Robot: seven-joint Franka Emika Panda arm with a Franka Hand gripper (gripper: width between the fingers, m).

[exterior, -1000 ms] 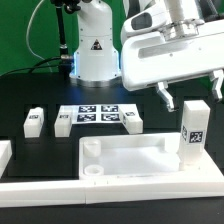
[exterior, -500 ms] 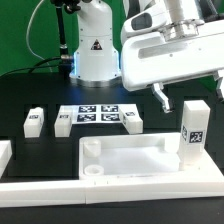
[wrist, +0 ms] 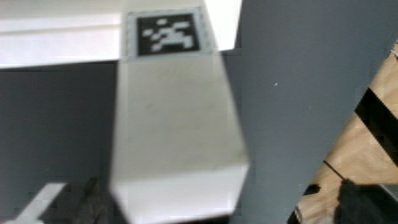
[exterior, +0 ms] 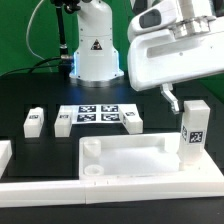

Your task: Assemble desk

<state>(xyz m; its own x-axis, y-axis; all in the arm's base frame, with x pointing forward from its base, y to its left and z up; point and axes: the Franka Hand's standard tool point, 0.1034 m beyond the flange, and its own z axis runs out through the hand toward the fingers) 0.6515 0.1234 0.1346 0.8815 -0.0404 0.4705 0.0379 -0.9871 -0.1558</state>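
Note:
The white tray-like tabletop (exterior: 120, 142) lies at the front of the black table, with round sockets at its left corners. One tagged white leg (exterior: 194, 130) stands upright at its right end. My gripper (exterior: 195, 96) hangs just above that leg, open, and one finger (exterior: 170, 99) is clear of the leg's left side. In the wrist view the leg (wrist: 175, 120) runs between the fingers with its tag (wrist: 169, 30) at the far end, and nothing grips it. Three more legs (exterior: 33, 121) (exterior: 63, 123) (exterior: 131, 121) lie farther back.
The marker board (exterior: 95, 115) lies flat between the loose legs. A long white rail (exterior: 100, 192) runs along the front edge and another white piece (exterior: 4, 155) sits at the exterior view's left. The robot base (exterior: 95, 50) stands behind.
The gripper's jaws have spread off the upright leg and the hand has shifted slightly toward the exterior view's right. The leg stays standing on the tabletop.

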